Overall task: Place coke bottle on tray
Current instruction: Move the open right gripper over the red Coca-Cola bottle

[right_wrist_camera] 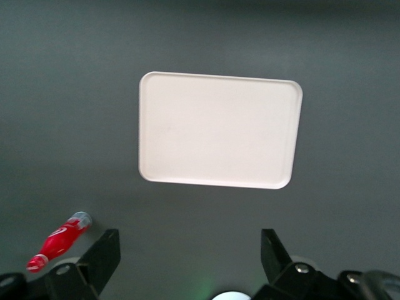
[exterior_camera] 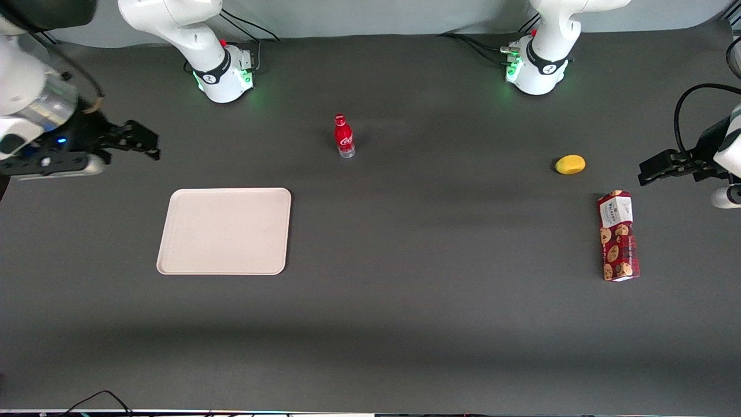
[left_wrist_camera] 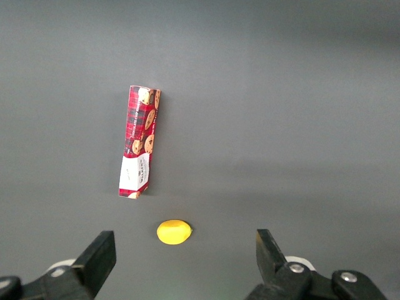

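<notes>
tray (exterior_camera: 224, 230) first, the nearest thing to the front camera that matters to me: it lies flat on the dark surface (exterior_camera: 405, 324) toward the working arm's end, cream, rounded corners, low rim, nothing on it. going by a clock face laid over the front view with the table's middle as the hub, i read the tray at about 8 o'clock.

at roughly the same depth, toward the parked arm's end at about 4 o'clock, a red cookie box (exterior_camera: 618, 236) lies on its long side. a yellow lemon-like fruit (exterior_camera: 570, 164) sits a little farther from the camera than the box, near it but not touching.

farther out, at about 11 o'clock from the hub, the coke bottle (exterior_camera: 344, 136) stands upright on the surface, red cap up, clear base down, well apart from the tray and off it.

my gripper (exterior_camera: 136, 141) hangs above the surface at about 9 o'clock, at the working arm's edge, farther from the camera than the tray. in the right wrist view its fingers (right_wrist_camera: 103, 256) are spread wide with nothing between them, and it is well apart from the bottle.
</notes>
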`<move>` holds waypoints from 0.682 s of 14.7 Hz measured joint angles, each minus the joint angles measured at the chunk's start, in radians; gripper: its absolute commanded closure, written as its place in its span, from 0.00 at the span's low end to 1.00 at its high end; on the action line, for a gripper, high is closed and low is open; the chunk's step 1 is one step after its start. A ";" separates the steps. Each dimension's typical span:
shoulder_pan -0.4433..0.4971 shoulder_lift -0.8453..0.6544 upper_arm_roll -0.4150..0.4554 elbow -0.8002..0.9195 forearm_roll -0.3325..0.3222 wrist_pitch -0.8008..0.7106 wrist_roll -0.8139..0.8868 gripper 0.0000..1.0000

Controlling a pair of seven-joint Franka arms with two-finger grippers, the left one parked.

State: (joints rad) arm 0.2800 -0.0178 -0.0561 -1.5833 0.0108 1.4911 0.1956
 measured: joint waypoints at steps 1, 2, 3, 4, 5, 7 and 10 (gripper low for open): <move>0.037 -0.003 0.001 0.000 0.001 -0.003 0.046 0.00; 0.069 -0.006 0.003 0.000 0.007 -0.004 0.089 0.00; 0.099 -0.008 0.006 0.000 0.027 -0.005 0.136 0.00; 0.128 -0.008 0.009 -0.001 0.055 -0.007 0.192 0.00; 0.157 -0.008 0.014 -0.002 0.076 -0.008 0.250 0.00; 0.216 -0.007 0.041 -0.004 0.094 -0.006 0.377 0.00; 0.255 -0.001 0.162 -0.024 0.097 0.037 0.558 0.00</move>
State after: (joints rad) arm 0.5347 -0.0188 0.1061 -1.6078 0.1078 1.5277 0.7535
